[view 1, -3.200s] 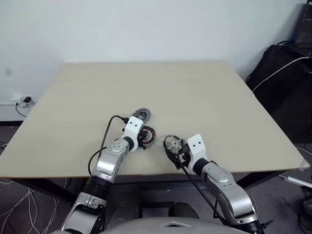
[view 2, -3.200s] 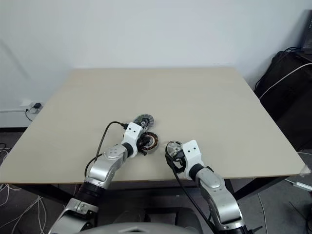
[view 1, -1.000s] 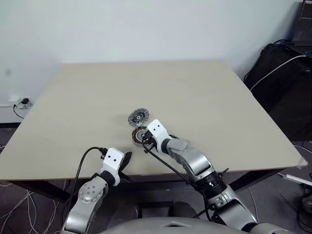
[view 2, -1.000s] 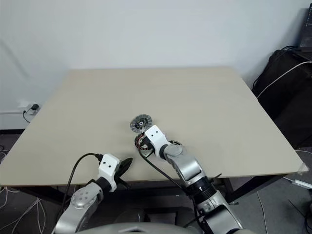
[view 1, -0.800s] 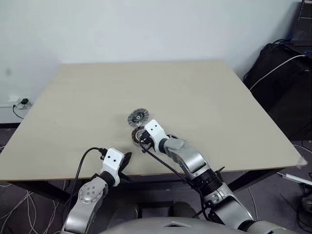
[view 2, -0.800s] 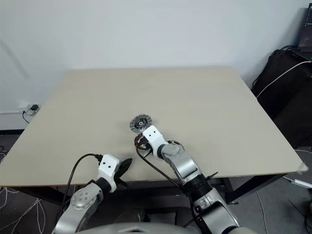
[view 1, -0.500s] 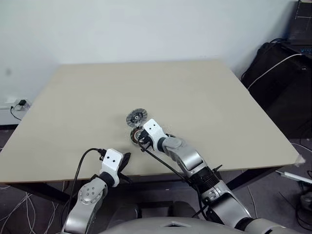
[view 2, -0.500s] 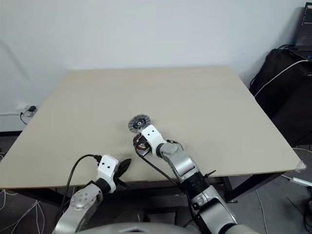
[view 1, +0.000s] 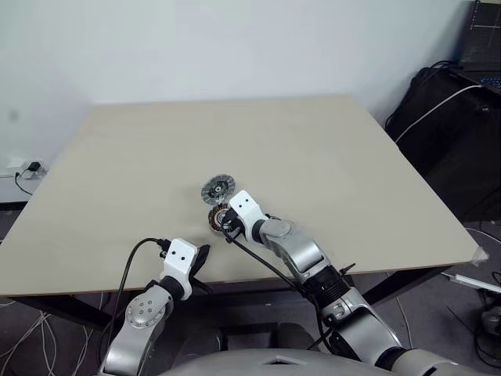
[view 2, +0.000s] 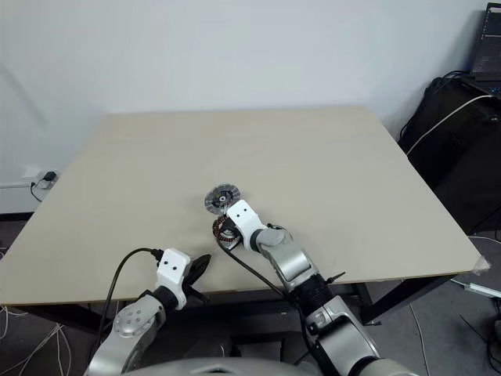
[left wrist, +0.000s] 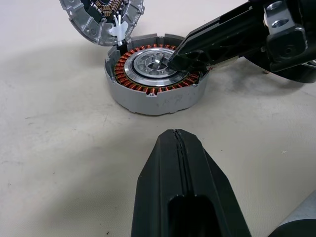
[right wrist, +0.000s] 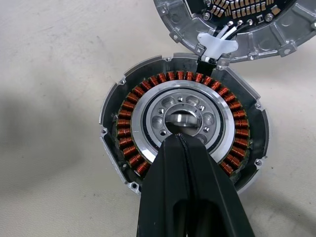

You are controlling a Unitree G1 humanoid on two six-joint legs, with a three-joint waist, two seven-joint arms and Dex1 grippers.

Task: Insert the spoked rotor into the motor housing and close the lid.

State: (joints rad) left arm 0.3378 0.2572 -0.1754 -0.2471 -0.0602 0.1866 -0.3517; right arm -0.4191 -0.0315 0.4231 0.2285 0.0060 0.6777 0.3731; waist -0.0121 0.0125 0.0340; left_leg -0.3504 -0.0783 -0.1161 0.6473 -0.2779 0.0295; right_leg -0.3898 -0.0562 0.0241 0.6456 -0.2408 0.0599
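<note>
Nearest to the robot, the left gripper (left wrist: 177, 140) hung at the near edge of the table (view 1: 329, 172). Its two black fingers were pressed together and held nothing, and it was well apart from the parts.

A little farther, the right gripper (right wrist: 178, 143) also had its fingers closed tight, with nothing between them. Its tip rested on the silver centre of the motor housing (right wrist: 129, 129). The spoked rotor (right wrist: 195, 101) seemed not to be in the housing yet, but to lie on the table to the right of it, behind the right gripper (as far as the wrist view allowed one to judge). So the step in hand was, I think, work at the bare centre of the housing, before the rotor goes in.

To do this well, any push should go straight down on the centre and not slide outward, because the windings were just beside the tip and could be scratched. The housing stood free on the table, so a slanted push could move it; the idle left gripper could come beside its grey wall to brace it.

Just beyond the housing lay the lid (right wrist: 276, 42), turned open with its inner side up and its edge touching the housing rim. A white clip (right wrist: 216, 43) with thin wires joined the two at that place. For the closing, the lid should fold over this joint. The wires must stay inside the notch, not be pinched under the rim, and the right gripper must first lift clear of the centre.
</note>
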